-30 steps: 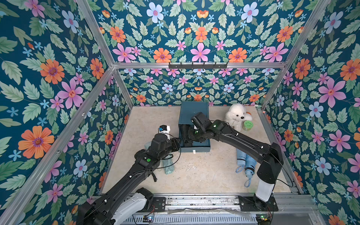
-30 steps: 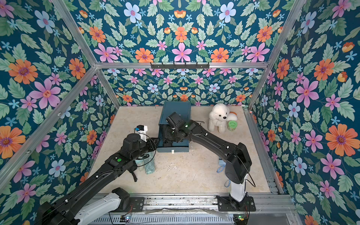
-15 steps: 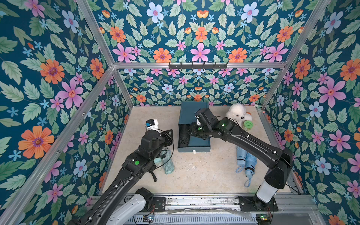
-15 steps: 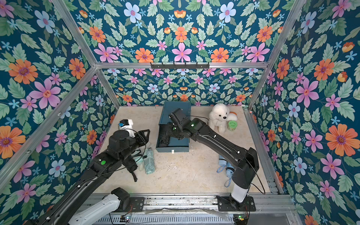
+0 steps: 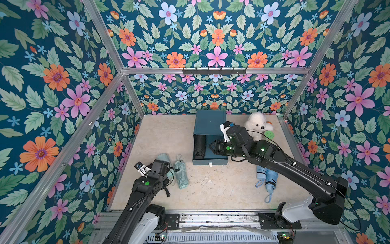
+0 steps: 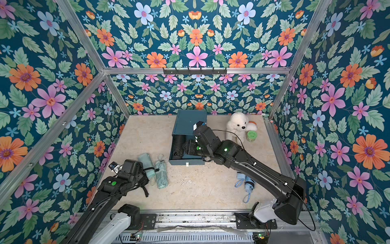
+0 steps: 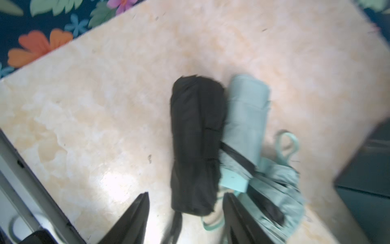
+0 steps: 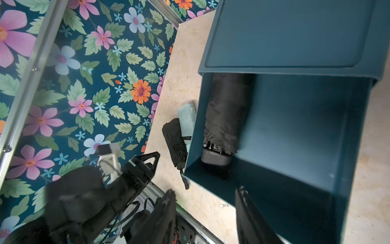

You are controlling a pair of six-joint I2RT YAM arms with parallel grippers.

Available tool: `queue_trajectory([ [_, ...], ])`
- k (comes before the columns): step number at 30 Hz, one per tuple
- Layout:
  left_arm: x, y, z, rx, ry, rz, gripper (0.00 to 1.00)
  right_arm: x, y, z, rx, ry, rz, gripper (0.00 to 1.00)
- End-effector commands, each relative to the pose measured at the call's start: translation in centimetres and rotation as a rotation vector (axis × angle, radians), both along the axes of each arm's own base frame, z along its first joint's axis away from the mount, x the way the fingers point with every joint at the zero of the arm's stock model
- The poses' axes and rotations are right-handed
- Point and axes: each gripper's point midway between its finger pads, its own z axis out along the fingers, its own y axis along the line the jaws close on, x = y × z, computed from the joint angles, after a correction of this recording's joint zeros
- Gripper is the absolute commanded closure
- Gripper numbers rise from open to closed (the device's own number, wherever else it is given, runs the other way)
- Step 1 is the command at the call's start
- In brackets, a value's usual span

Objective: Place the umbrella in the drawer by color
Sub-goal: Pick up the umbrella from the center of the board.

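A teal cabinet's drawer [image 5: 210, 162] stands pulled out, and a folded black umbrella [image 5: 199, 145] lies along its left side. My right gripper [image 8: 205, 190] hovers open and empty over the drawer [image 8: 295, 126], right of that umbrella [image 8: 224, 109]. A second black umbrella [image 7: 196, 143] lies on the floor beside two mint umbrellas [image 7: 247, 118]. My left gripper [image 7: 186, 194] is open above its near end, not closed on it. In both top views the left wrist [image 5: 157, 169] hides this umbrella.
Two mint umbrellas [image 5: 181, 173] lie near left. Two light blue umbrellas [image 5: 267, 178] lie under the right arm. A white plush toy [image 5: 256, 124] and a green cup [image 5: 269, 134] stand at the back right. Flowered walls close in the floor.
Both grippers have opened. My left arm has pulled back from the drawer's left side to the umbrellas at the near left. The right gripper has shifted right, away from the black umbrella in the drawer.
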Motion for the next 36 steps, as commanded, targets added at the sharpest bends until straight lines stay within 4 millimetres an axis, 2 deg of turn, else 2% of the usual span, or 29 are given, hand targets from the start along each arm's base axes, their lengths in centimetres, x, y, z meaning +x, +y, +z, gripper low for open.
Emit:
queue_trajectory([
  [1, 2.6, -1.9, -2.1, -0.143, -0.030, -0.026, 0.43, -0.3, 0.2, 1.0, 0.062, -0.039, 0.018, 0.51],
  [6, 4.5, -2.4, -4.4, -0.180, -0.008, -0.041, 0.41, -1.2, -0.3, 0.2, 0.080, -0.033, 0.038, 0.51],
  [9, 4.6, -2.0, -5.1, -0.160, 0.018, -0.030, 0.48, -1.6, -0.7, 0.1, 0.097, -0.034, 0.043, 0.51],
  [12, 4.0, -1.6, -6.1, -0.144, 0.063, -0.018, 0.62, -1.9, -0.8, -0.2, 0.110, -0.029, 0.045, 0.51],
  [15, 3.3, -1.3, -6.5, -0.132, 0.083, -0.009, 0.85, -2.1, -0.9, -0.4, 0.125, -0.022, 0.046, 0.51],
  [16, 3.0, -1.1, -6.4, -0.124, 0.085, -0.005, 0.96, -2.2, -0.8, -0.4, 0.132, -0.020, 0.048, 0.51],
  [17, 2.9, -0.9, -6.0, -0.115, 0.080, -0.001, 1.00, -2.3, -0.8, -0.5, 0.135, -0.014, 0.048, 0.51],
  [18, 2.7, -0.6, -5.6, -0.102, 0.077, 0.004, 1.00, -2.4, -0.8, -0.4, 0.141, -0.012, 0.051, 0.51],
  [21, 2.6, 0.1, -3.1, -0.057, 0.037, 0.007, 1.00, -2.5, -0.5, 0.0, 0.158, -0.009, 0.065, 0.51],
  [25, 3.0, 0.7, 1.5, -0.025, -0.062, -0.007, 1.00, -2.6, 0.3, 0.6, 0.160, -0.008, 0.081, 0.52],
  [28, 3.4, 0.2, 4.3, -0.034, -0.119, -0.048, 1.00, -2.8, 1.2, 0.9, 0.162, -0.006, 0.101, 0.52],
  [31, 4.6, -1.7, 7.9, -0.092, -0.204, -0.162, 1.00, -2.9, 2.5, 1.0, 0.186, 0.008, 0.138, 0.52],
  [33, 5.9, -3.7, 11.6, -0.135, -0.316, -0.281, 1.00, -3.3, 3.8, 1.6, 0.229, 0.022, 0.191, 0.50],
  [36, 7.1, -8.4, 18.1, -0.246, -0.521, -0.542, 1.00, -4.0, 5.9, 3.7, 0.314, 0.027, 0.283, 0.43],
])
